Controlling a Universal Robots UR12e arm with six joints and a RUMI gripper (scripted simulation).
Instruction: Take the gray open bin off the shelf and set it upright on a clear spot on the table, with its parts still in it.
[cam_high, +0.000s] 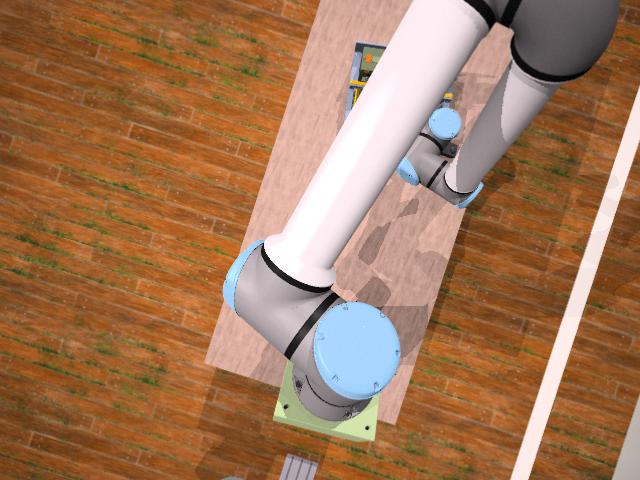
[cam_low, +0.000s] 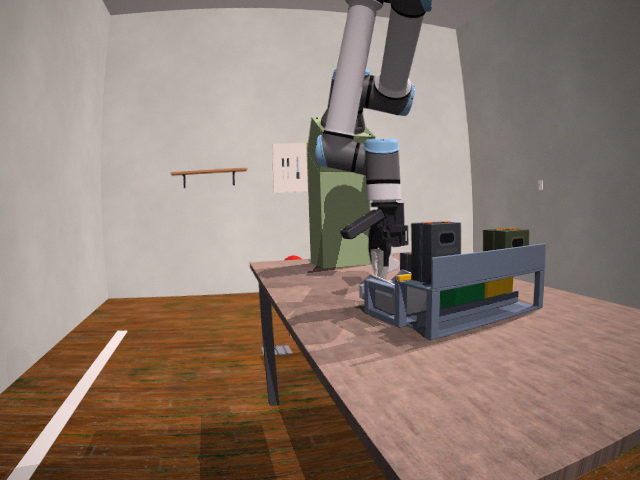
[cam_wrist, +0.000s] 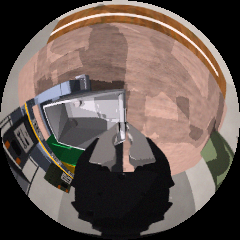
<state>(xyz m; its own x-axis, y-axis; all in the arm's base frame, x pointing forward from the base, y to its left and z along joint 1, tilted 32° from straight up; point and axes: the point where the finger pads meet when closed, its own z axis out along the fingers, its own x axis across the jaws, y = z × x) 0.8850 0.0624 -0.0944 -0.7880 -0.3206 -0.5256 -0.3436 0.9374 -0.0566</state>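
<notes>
Bright light glares off the white upper arm (cam_high: 372, 139); shadows mottle the surface (cam_high: 289, 196) (cam_low: 465, 382) (cam_wrist: 150, 65); fisheye distortion bends the wrist view.

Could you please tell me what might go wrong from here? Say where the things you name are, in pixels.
The gripper (cam_low: 381, 276) (cam_wrist: 122, 122) pinches the gray bin (cam_low: 383, 298) (cam_wrist: 72, 131) by one wall only, so it could tilt or slip, perhaps spilling any parts inside. The bin also sits close to the shelf's (cam_high: 354, 64) (cam_low: 433, 315) (cam_wrist: 61, 90) frame and might catch on it.
</notes>
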